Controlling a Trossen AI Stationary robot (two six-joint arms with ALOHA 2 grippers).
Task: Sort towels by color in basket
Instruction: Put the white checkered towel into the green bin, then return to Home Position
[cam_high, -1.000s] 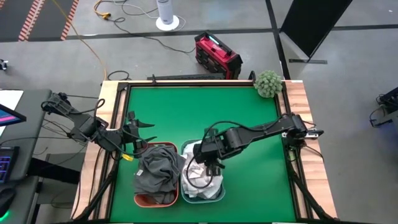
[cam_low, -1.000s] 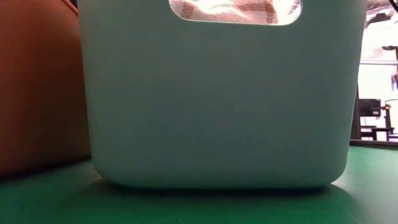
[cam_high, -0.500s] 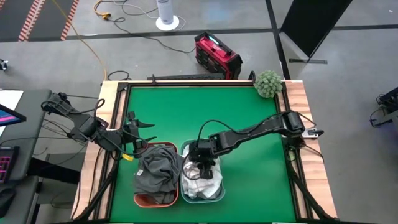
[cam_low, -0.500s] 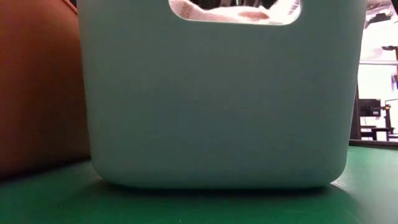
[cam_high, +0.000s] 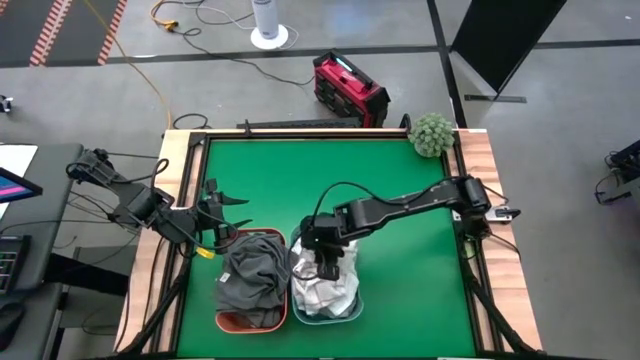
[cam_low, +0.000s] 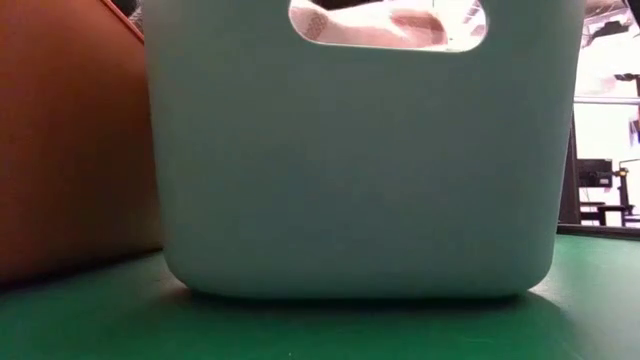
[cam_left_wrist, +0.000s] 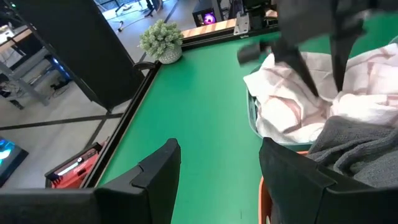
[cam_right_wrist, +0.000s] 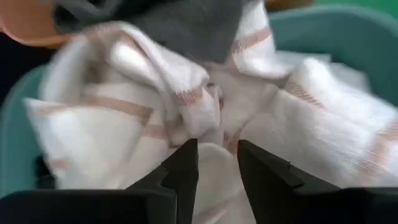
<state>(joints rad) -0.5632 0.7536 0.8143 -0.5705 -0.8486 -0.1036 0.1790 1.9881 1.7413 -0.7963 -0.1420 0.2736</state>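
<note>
White towels with thin red check lines (cam_high: 325, 295) fill a teal basket (cam_low: 360, 170) at the table's near edge. Beside it on the left, dark grey towels (cam_high: 255, 275) are heaped in a rust-orange basket (cam_high: 225, 320). My right gripper (cam_high: 327, 262) reaches over from the right and points down into the white towels (cam_right_wrist: 124, 99), its fingers a little apart. My left gripper (cam_high: 222, 205) hangs open above the table near the left edge, just beyond the orange basket, touching nothing. My right gripper comes from above, pointing down. Its fingertips (cam_left_wrist: 309, 84) are sunk among the folds of the white towel (cam_left_wrist: 286, 106) at the far part of the teal basket. Whether cloth lies between the fingers, I cannot tell. The towels rest in the basket.
A green plant in a light pot sits at the far right corner of the table. The two baskets stand side by side at the near edge. The green surface (cam_high: 330, 180) stretches beyond them to the far edge. A red case (cam_high: 348, 88) lies on the floor behind.
My right gripper has moved from the teal basket's far right corner a little toward the table's left and down onto the white towels. The towel heap has changed shape under it, and the teal basket has shifted slightly sideways in the low view.
</note>
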